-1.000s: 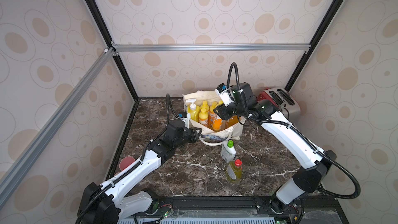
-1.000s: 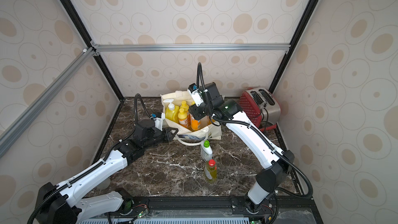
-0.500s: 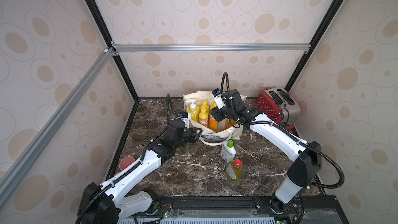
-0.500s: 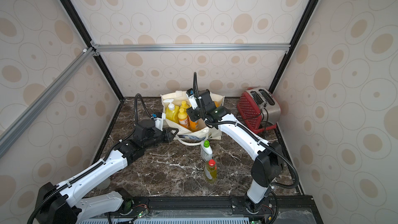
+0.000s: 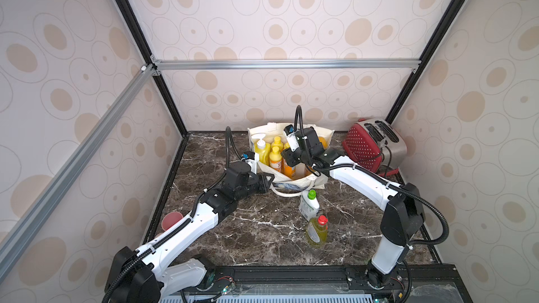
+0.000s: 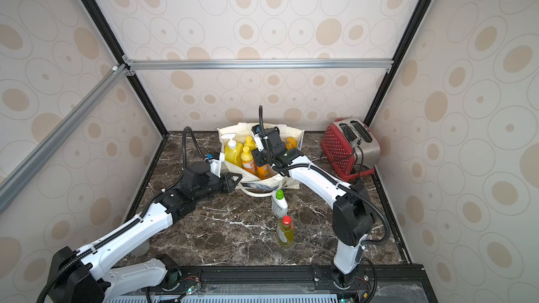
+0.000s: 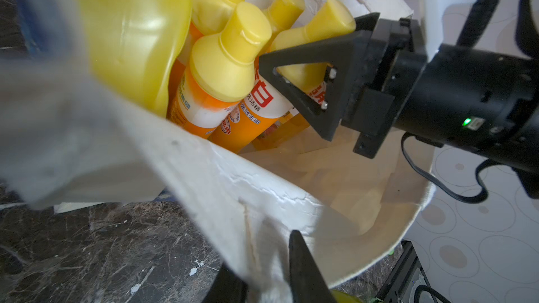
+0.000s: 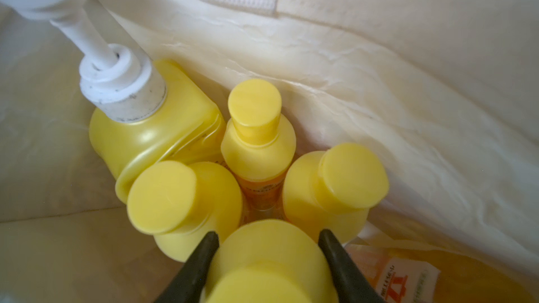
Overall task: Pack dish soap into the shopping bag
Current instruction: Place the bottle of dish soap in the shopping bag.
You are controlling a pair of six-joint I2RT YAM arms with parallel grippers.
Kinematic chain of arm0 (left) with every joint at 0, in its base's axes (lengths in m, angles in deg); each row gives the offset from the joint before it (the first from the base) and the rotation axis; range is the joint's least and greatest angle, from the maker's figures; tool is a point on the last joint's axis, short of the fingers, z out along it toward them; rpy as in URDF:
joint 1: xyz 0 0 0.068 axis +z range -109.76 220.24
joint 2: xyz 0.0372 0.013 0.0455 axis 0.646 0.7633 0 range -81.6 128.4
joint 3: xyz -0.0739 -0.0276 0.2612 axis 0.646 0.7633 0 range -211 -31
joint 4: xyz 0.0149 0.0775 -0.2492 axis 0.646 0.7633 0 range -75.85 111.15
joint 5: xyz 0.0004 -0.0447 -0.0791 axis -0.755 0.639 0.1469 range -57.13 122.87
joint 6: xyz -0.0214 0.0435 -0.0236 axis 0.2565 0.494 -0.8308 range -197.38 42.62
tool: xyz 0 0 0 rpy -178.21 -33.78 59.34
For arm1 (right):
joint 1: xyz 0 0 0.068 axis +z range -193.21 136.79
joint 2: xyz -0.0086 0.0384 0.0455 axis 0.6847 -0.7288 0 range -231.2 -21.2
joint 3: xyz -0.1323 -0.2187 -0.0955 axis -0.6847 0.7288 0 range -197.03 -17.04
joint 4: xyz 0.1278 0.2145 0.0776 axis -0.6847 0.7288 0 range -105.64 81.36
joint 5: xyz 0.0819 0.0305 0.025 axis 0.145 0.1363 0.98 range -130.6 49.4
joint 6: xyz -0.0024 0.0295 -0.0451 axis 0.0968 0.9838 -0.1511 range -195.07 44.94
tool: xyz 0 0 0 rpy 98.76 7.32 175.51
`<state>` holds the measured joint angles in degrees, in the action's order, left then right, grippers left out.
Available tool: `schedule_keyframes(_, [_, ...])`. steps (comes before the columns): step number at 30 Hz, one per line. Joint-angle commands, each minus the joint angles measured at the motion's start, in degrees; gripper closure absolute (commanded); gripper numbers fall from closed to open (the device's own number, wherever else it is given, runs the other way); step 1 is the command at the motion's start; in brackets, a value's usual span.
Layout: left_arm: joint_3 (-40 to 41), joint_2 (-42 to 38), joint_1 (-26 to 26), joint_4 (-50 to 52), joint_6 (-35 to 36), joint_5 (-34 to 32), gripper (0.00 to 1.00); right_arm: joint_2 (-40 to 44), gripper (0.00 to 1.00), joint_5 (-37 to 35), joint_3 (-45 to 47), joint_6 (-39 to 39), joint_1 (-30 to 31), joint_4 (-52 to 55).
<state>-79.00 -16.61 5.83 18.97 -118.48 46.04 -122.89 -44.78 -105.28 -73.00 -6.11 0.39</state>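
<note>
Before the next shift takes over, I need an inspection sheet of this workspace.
Surface: dark marble tabletop, no spill seen.
Job's things: shopping bag upright; yellow pump bottle, amber bottle, small orange bottles inside; white green-capped bottle, red-capped bottle standing outside.
Clutter: red toaster, red cup.
Grippers: left gripper pinches the bag rim; right gripper, inside the bag, grips the fourth orange bottle.
Cables: arm cables arch above the wrists; toaster cord on the table.
Surroundings: patterned walls, aluminium rail.
</note>
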Motion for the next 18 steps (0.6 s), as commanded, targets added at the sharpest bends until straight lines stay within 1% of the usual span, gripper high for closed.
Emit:
schedule_keyframes(1, [-0.59, 0.82, -0.66, 0.19, 1.02, 1.23, 0.75, 0.24, 0.64, -1.35, -0.11, 0.5, -0.4, -8.79])
schedule_keyframes(5, [-0.65, 1.16, -0.66, 0.05, 1.11, 1.4, 0.75, 0.08, 0.59, -1.96, 1.12, 0.97, -0.44, -9.26])
schedule_keyframes(9, [-0.51, 1.11, -0.68, 0.06, 1.12, 1.38, 0.75, 0.2, 0.47, -1.88, 2.43, 1.63, -0.57, -9.26])
schedule_keyframes(18, [-0.51, 1.23, -0.69, -0.07, 1.12, 1.37, 0.75, 1.38, 0.3, -0.93, 2.14, 1.88, -0.88, -7.54])
